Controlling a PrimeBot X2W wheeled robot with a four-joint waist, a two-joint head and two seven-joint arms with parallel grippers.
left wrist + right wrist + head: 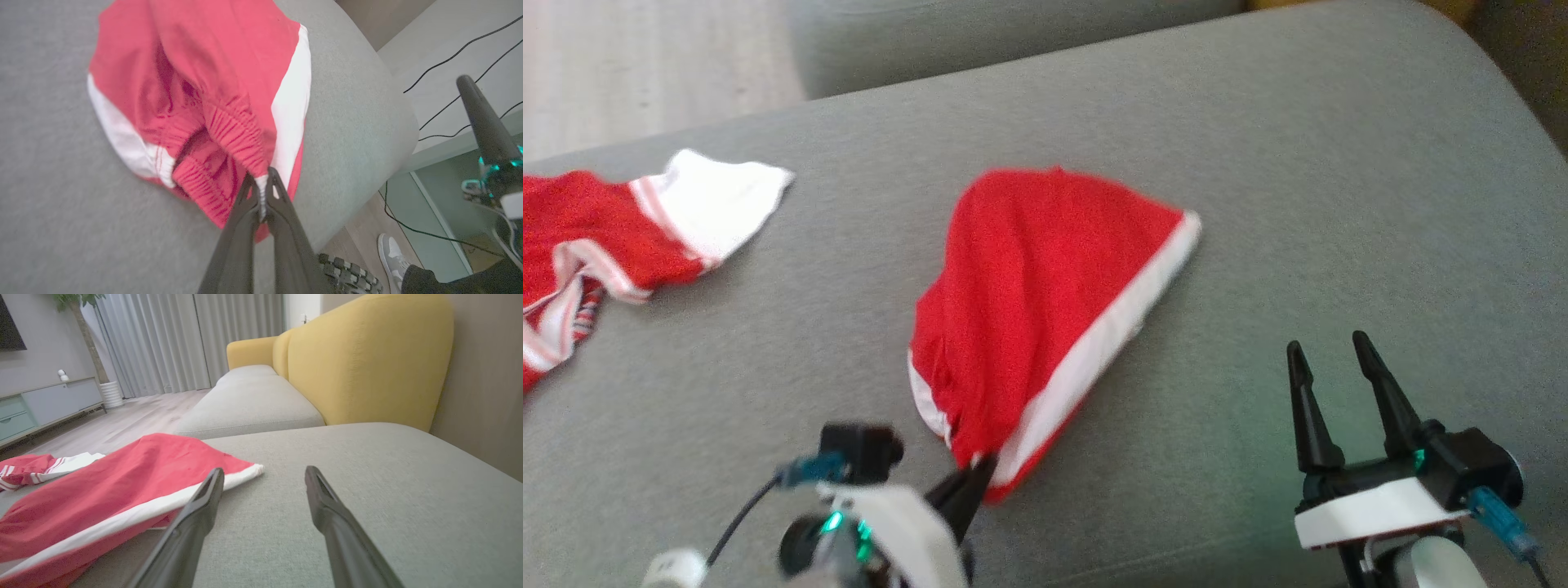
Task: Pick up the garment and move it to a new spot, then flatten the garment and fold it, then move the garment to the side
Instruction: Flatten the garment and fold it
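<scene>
The shorts (1045, 302), red with a white side stripe, are pinched at their near end by the left gripper (978, 474). Its two fingers are pressed together on the gathered elastic waistband, right where the white stripe meets it; the left wrist view shows this plainly. From that pinch the cloth spreads away from the robot across the grey cushion (1339, 163), loosely bunched. The waistband mouth gapes just left of the fingers, and the stripe runs along the right edge to the far hem. Whether the gripped end is raised off the cushion I cannot tell.

The right gripper (1327, 343) stands apart, to the right of the shorts. Its fingers are spread wide with nothing between them, tips pointing away from the robot over bare cushion.

Farther left, a second red-and-white garment (613, 237) lies crumpled, well apart from the shorts. Beyond the cushion, the right wrist view shows a yellow backrest (367, 355) and another grey seat (249, 400). Past the cushion's edge in the left wrist view, black cables (449, 53) cross a pale surface, and a person's pale shoe (390, 249) rests on the floor.
</scene>
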